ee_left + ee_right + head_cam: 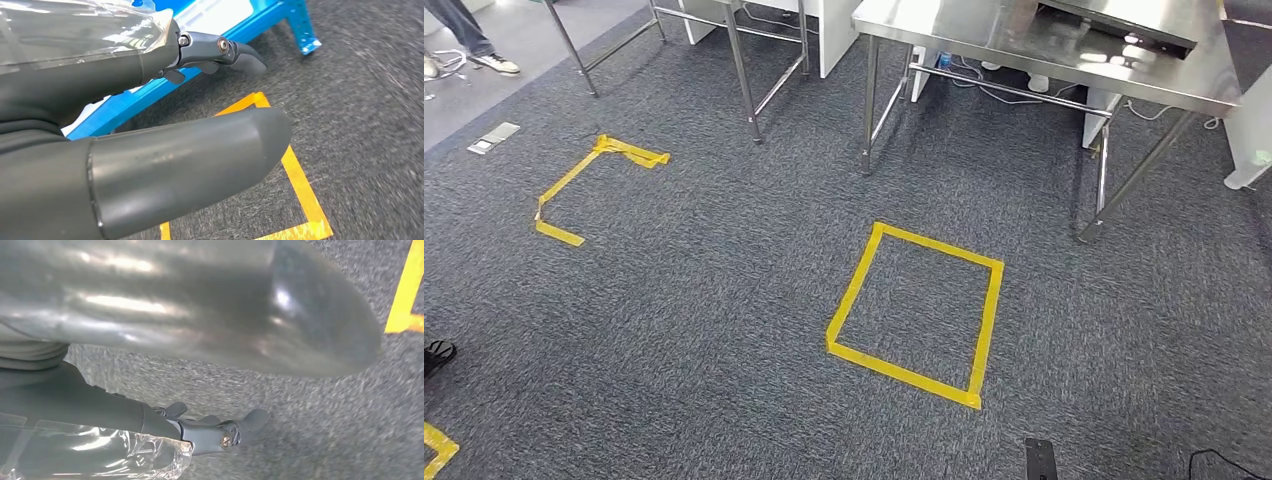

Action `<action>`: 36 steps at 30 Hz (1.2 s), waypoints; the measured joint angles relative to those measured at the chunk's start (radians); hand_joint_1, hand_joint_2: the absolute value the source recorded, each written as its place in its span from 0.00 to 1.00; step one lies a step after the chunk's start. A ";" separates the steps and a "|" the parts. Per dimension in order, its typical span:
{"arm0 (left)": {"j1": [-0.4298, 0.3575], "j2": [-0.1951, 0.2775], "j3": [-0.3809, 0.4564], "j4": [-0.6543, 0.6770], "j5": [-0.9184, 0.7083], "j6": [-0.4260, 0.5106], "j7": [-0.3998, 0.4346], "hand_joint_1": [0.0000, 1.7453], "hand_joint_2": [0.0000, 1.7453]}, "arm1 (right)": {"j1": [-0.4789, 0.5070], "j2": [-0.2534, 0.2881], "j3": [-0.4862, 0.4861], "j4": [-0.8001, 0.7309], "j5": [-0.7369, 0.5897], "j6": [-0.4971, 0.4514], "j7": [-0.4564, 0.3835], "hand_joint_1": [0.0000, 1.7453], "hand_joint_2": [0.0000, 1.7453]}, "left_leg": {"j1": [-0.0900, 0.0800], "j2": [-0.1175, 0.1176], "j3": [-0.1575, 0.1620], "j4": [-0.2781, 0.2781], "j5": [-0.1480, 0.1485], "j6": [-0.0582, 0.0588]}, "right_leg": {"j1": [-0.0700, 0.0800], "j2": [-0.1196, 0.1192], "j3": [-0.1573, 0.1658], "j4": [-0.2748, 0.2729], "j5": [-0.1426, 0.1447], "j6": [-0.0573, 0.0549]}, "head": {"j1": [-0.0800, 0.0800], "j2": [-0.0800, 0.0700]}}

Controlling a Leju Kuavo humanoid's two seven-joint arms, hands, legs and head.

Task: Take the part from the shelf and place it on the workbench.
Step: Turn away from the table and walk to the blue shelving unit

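Grey left hand (150, 150) and right hand (200, 340) hang released, holding nothing; walk squarely into the yellow tape square (916, 313) beyond them before reaching.

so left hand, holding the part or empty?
Empty: left hand hangs over the carpet, thumb and fingers apart, nothing between them.

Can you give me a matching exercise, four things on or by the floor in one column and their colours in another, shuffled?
Things:
1. tape square on the carpet
2. workbench top
3. shelf frame in the left wrist view
4. carpet

Colours:
A. blue
B. dark grey
C. yellow
D. shiny silver

Pairs: 1-C, 2-D, 3-A, 4-B
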 joint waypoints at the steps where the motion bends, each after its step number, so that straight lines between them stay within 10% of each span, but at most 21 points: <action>1: 0.000 -0.001 0.000 0.000 0.002 0.001 0.000 0.00 0.00 | -0.001 -0.001 0.000 0.000 0.005 0.000 0.003 0.00 0.00 | 0.000 -0.012 -0.001 0.003 0.001 -0.003 | -0.003 0.019 0.036 -0.080 0.031 0.007 | 0.000 0.000; 3: -0.002 -0.002 0.000 0.000 0.003 0.003 0.000 0.00 0.00 | -0.002 -0.001 0.002 0.000 0.014 -0.001 0.010 0.00 0.00 | -0.004 -0.034 -0.008 0.011 0.000 -0.012 | -0.006 0.048 0.082 -0.188 0.068 0.006 | 0.000 0.000; 6: 0.002 -0.003 0.000 0.000 0.003 0.004 0.000 0.00 0.00 | -0.005 0.000 0.003 0.000 0.020 -0.001 0.019 0.00 0.00 | -0.003 -0.057 -0.020 0.015 0.004 -0.030 | -0.005 0.036 0.089 -0.204 0.077 -0.014 | -0.001 0.000; 13: 0.002 0.000 0.000 0.000 -0.006 0.017 0.002 0.00 0.00 | 0.000 0.001 0.004 0.000 0.024 -0.008 0.037 0.00 0.00 | 0.006 0.051 -0.161 0.312 -0.141 -0.055 | -0.001 -0.047 0.085 -0.207 0.084 -0.048 | -0.007 0.000; 18: -0.003 0.003 0.002 0.000 -0.006 0.036 0.016 0.00 0.00 | 0.000 0.009 0.025 0.001 0.081 -0.008 0.092 0.00 0.00 | 0.004 0.118 -0.015 0.050 -0.029 -0.048 | 0.009 -0.097 0.089 -0.205 0.077 -0.037 | -0.006 0.000; 21: -0.007 0.003 0.002 0.000 -0.010 0.036 0.025 0.00 0.00 | 0.000 0.017 0.048 0.001 0.112 -0.010 0.138 0.00 0.00 | -0.005 0.104 -0.010 0.025 -0.023 -0.030 | 0.013 -0.121 0.093 -0.205 0.074 -0.023 | -0.002 0.000; 24: -0.009 0.003 0.002 0.000 -0.022 0.036 0.027 0.00 0.00 | 0.003 0.025 0.061 0.001 0.121 -0.018 0.178 0.00 0.00 | 0.000 0.074 -0.011 0.016 -0.010 -0.009 | 0.008 -0.065 0.063 -0.136 0.032 -0.018 | -0.001 0.000; 27: -0.012 0.003 0.002 0.000 -0.023 0.036 0.028 0.00 0.00 | 0.014 0.028 0.070 0.001 0.132 -0.026 0.203 0.00 0.00 | -0.002 0.036 -0.020 0.015 -0.004 0.001 | 0.005 -0.014 -0.032 0.065 -0.050 -0.029 | 0.001 0.000; 29: -0.011 0.004 0.002 0.000 -0.017 0.039 0.033 0.00 0.50 | 0.017 0.028 0.077 0.002 0.144 -0.031 0.213 0.00 0.00 | -0.003 0.008 -0.021 0.016 -0.002 0.001 | 0.004 -0.009 -0.045 0.086 -0.045 -0.018 | 0.001 0.000; 31: -0.011 0.003 0.002 0.000 -0.011 0.049 0.045 0.00 1.00 | 0.016 0.027 0.086 0.002 0.163 -0.032 0.220 0.00 0.00 | -0.003 -0.019 -0.021 0.018 0.000 -0.002 | 0.000 0.011 0.012 -0.039 0.013 0.000 | 0.001 0.000; 34: -0.012 0.000 0.004 0.000 -0.005 0.068 0.064 0.00 1.00 | 0.014 0.027 0.106 0.002 0.194 -0.021 0.225 0.00 0.00 | -0.008 -0.051 -0.027 0.025 0.001 -0.016 | -0.003 0.055 0.076 -0.185 0.066 -0.001 | 0.001 0.000; 36: -0.011 -0.002 0.007 0.001 0.000 0.074 0.068 0.00 1.00 | 0.013 0.029 0.119 0.002 0.207 -0.014 0.225 0.00 0.00 | -0.006 -0.067 -0.033 0.025 0.005 -0.027 | 0.000 0.041 0.079 -0.189 0.070 -0.016 | 0.001 0.000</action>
